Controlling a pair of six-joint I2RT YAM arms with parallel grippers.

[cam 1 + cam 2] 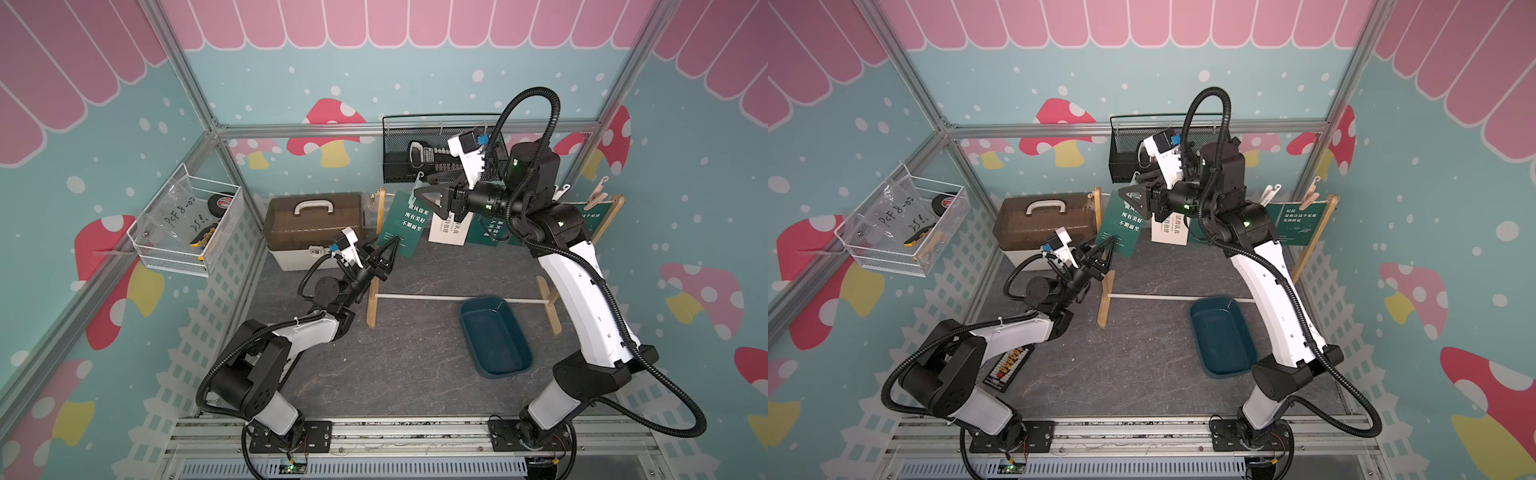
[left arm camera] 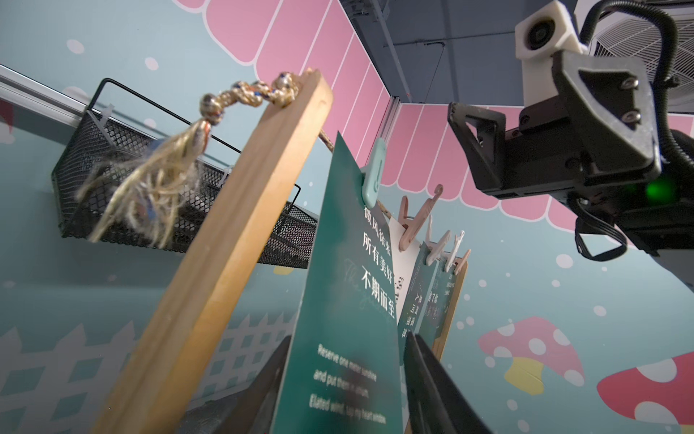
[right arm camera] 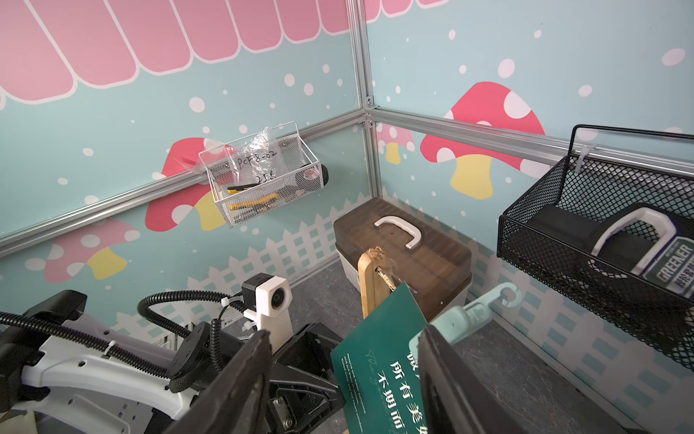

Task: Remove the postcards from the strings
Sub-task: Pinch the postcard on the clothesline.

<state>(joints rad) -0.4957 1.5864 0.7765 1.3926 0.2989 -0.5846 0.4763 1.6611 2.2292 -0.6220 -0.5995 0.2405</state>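
Below hanging postcards: dark stone-look tabletop, teal tray nearby; mushroom-print walls.

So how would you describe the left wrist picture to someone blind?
A dark green postcard with white Chinese text hangs from the string by a mint clothespin, its lower end between the open fingers of the left gripper. A wooden post stands beside it; more pegged cards hang behind.
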